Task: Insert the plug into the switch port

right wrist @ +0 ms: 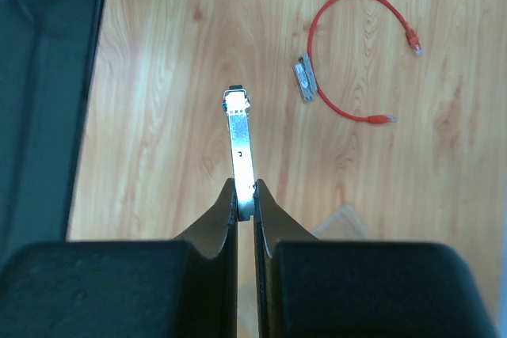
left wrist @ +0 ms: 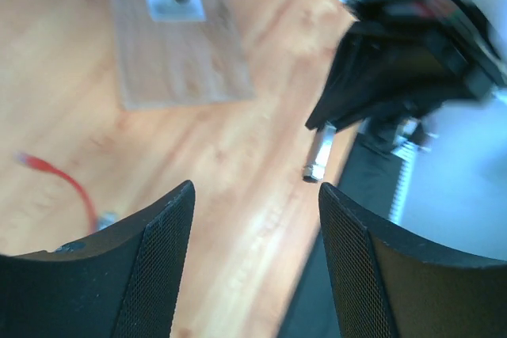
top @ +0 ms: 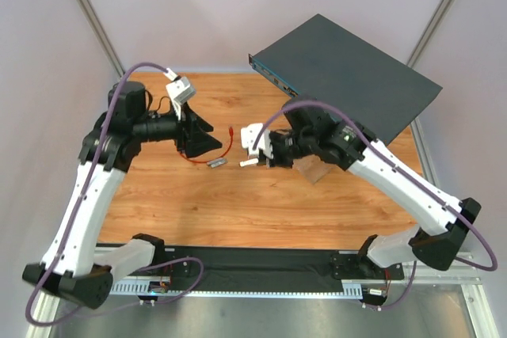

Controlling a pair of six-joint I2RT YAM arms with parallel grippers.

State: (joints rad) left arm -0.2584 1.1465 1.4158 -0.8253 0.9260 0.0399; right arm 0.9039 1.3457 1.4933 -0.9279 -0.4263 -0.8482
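Observation:
A thin red cable (top: 227,145) lies looped on the wooden table between my grippers, with a small red-booted plug (right wrist: 413,39) at one end and another like it (right wrist: 383,119) at the other. The dark blue-grey switch (top: 348,77) stands at the back right, and its row of switch ports (top: 268,75) faces left. My right gripper (right wrist: 245,195) is shut on a grey metallic stub (right wrist: 240,136), held above the table just right of the cable. My left gripper (left wrist: 253,223) stands open with nothing between its fingers, left of the cable.
A second grey metallic stub (right wrist: 305,79) lies on the table against the cable's loop. A pale flat block (top: 311,169) rests under the right arm. A black strip (top: 261,263) runs along the table's near edge. White walls enclose the table.

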